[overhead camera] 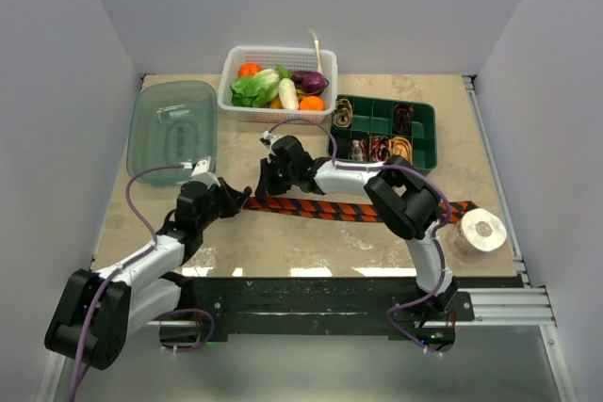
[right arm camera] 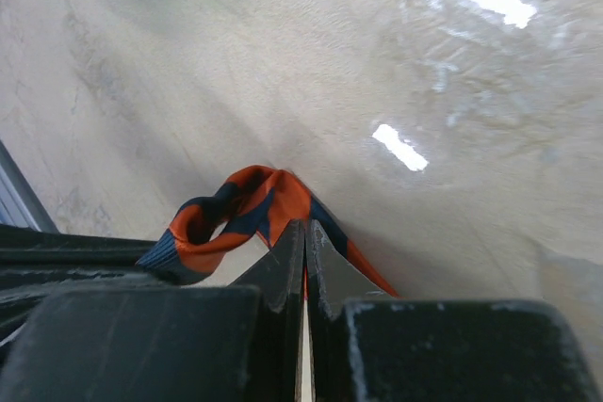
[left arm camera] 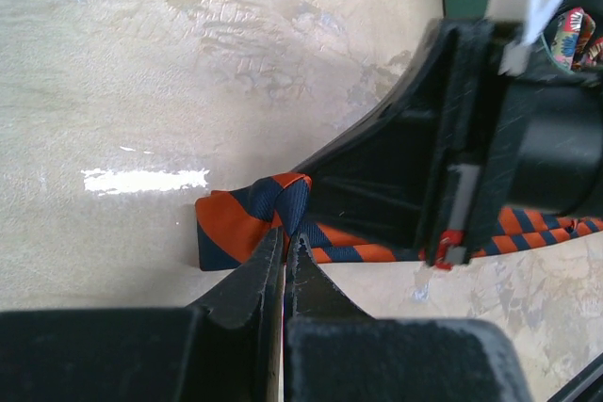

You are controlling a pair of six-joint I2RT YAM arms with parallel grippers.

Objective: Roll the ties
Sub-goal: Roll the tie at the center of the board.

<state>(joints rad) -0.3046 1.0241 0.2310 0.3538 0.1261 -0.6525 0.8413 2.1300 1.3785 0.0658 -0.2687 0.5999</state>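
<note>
Where folded, striped tie (left arm camera: 236, 223) within left gripper (left arm camera: 285, 249).

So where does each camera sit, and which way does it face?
Top external: above and behind, facing down on the table; left arm and right arm show.
Left wrist: looks along the shut left gripper at the striped tie; right arm crosses.
Right wrist: looks along the shut right gripper at a tie fold.
All three share the tie.

I see a tie (overhead camera: 330, 208) in orange and navy diagonal stripes, a beige marbled table (overhead camera: 311, 248), a white basket (overhead camera: 227, 91) of green, orange, purple and white vegetables (overhead camera: 252, 89), a dark green tray (overhead camera: 373, 120), a see-through teal tub (overhead camera: 174, 129), a cream tape roll (overhead camera: 466, 244)
</note>
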